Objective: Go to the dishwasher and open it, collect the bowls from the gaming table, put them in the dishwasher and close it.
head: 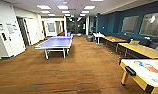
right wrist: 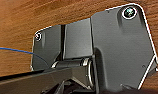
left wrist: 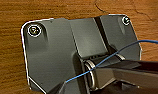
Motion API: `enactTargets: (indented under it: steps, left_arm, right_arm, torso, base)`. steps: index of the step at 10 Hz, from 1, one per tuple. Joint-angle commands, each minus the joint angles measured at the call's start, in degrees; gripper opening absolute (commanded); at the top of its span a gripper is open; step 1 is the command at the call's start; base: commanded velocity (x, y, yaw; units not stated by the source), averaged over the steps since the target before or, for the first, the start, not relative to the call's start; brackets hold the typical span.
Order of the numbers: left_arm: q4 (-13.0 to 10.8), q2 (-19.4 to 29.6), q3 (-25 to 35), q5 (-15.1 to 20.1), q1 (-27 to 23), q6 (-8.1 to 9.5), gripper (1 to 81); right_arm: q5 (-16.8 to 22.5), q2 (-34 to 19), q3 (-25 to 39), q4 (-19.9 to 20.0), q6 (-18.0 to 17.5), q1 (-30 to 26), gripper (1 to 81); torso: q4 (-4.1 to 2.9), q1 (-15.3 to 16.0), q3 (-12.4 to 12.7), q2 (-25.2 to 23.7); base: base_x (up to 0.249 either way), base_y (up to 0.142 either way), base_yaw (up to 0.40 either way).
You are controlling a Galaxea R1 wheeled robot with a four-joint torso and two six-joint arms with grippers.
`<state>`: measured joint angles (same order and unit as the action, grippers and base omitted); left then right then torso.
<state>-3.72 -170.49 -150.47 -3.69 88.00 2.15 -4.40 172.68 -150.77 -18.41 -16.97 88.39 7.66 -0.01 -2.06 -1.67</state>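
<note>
A brown wood-patterned floor (head: pixel 80 70) spreads across the room. A blue table-tennis table (head: pixel 56 42) on white legs stands ahead, left of centre. Long yellow desks (head: pixel 142 50) line the teal wall (head: pixel 107 22) on the right, which carries pale framed panels (head: pixel 130 23). A white wall (head: pixel 7 32) with posted notices stands at the left. Rectangular ceiling lights (head: pixel 62 7) glow overhead.

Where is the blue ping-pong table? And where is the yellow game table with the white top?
Ping-pong table (head: pixel 56 42): head view, middle of its blue top.
Game table (head: pixel 135 72): head view, yellow side rail near the front corner.
</note>
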Motion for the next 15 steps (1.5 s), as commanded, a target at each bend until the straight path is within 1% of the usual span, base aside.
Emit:
enactTargets:
  steps: [1,3,4,15]
  left_arm:
    - [0.1,0.4,0.2,3.0,-3.0,-0.3,81.1]
    - [-0.1,0.4,0.2,2.9,-3.0,-0.39,81.1]
    - [-0.5,0.2,0.3,2.9,-3.0,-0.39,81.1]
    - [-0.7,0.1,0.2,3.4,-3.0,-0.48,81.1]
  right_arm:
    - [2.6,0.1,0.4,0.5,-0.1,-2.7,81.1]
    - [2.6,0.1,0.4,0.5,-0.1,-2.7,81.1]
    - [2.6,0.1,0.4,0.5,-0.1,-2.6,81.1]
    - [2.6,0.1,0.3,0.6,-0.1,-2.7,81.1]
  torso:
    - [0.0,0.0,0.0,0.0]
    - [0.0,0.0,0.0,0.0]
    - [0.0,0.0,0.0,0.0]
    - [0.0,0.0,0.0,0.0]
  base:
    - [0.0,0.0,-0.143]
    - [0.0,0.0,-0.35]
    - [0.0,0.0,-0.386]
    - [0.0,0.0,-0.397]
